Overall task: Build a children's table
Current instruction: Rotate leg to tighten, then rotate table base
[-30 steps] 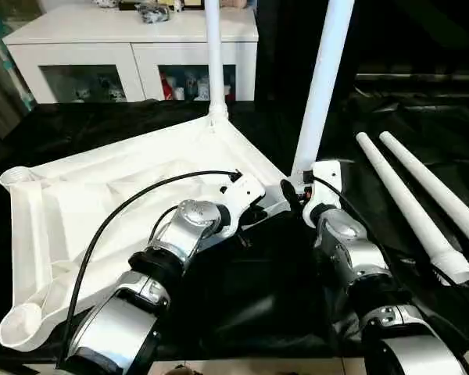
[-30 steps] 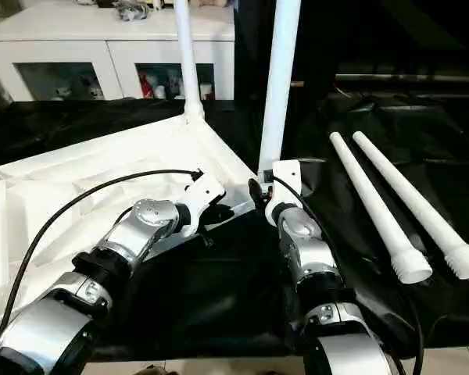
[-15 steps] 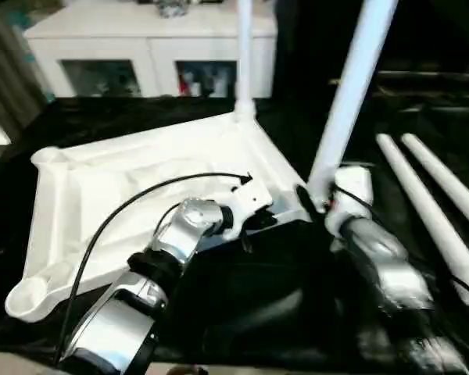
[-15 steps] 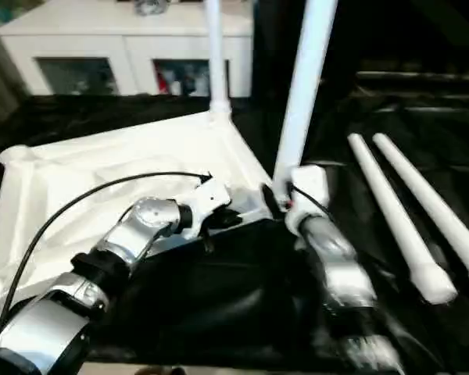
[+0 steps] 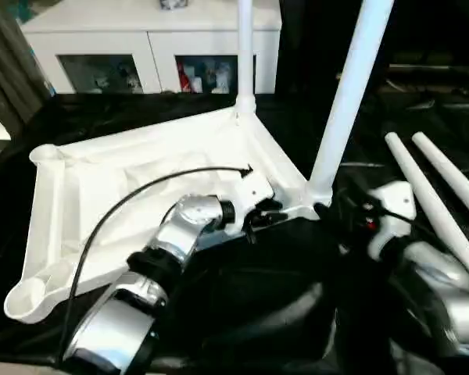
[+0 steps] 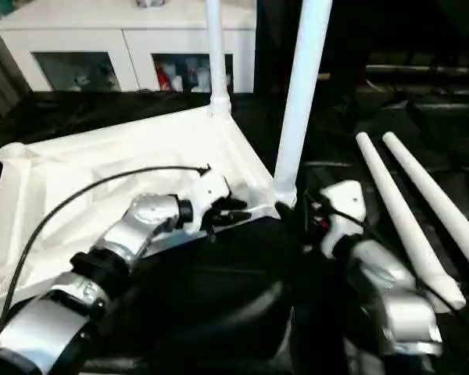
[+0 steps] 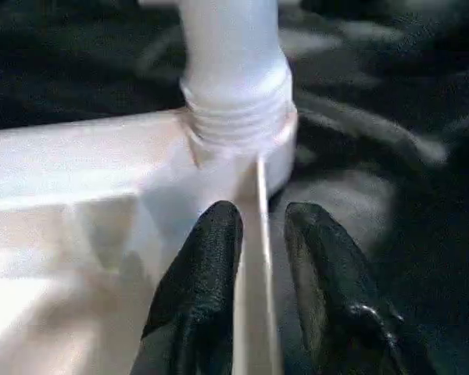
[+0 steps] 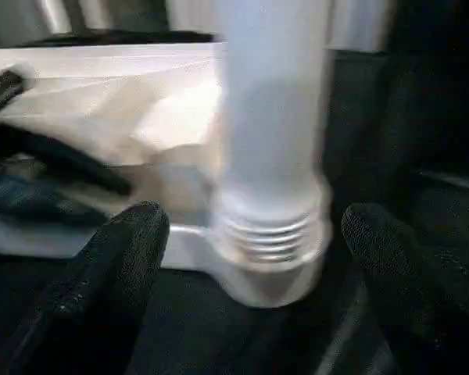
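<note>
The right pincer [image 8: 246, 289] has been drawn back from the near upright leg [image 5: 345, 98], which a second ago was gripped just above its socket. Its fingers [image 8: 113, 273] are now spread wide, with the leg's threaded foot seen between them but untouched. The leg stands on its own in the corner socket, so the second of four legs is judged to be seated, though how tightly it is screwed in cannot be told.

The left pincer [image 7: 254, 238] is set at the edge of the tabletop [image 5: 109, 195], right beside that same socket. Its fingers [image 7: 207, 266] straddle the thin rim wall; they were pressed together a second ago and are now slightly parted, so the hold on the rim is judged to be loosening, and whether the rim is still pinched cannot be told.

A far upright leg [image 5: 245, 55] is fitted at the corner beyond the left pincer. Two loose legs [image 6: 406, 219] lie side by side just past the right pincer, and two sockets are seen unfilled on the far side of the left arm.

Everything rests on a bench [image 5: 102, 113] draped in black cloth. A white cabinet [image 5: 148, 47] with glass doors stands behind it.
</note>
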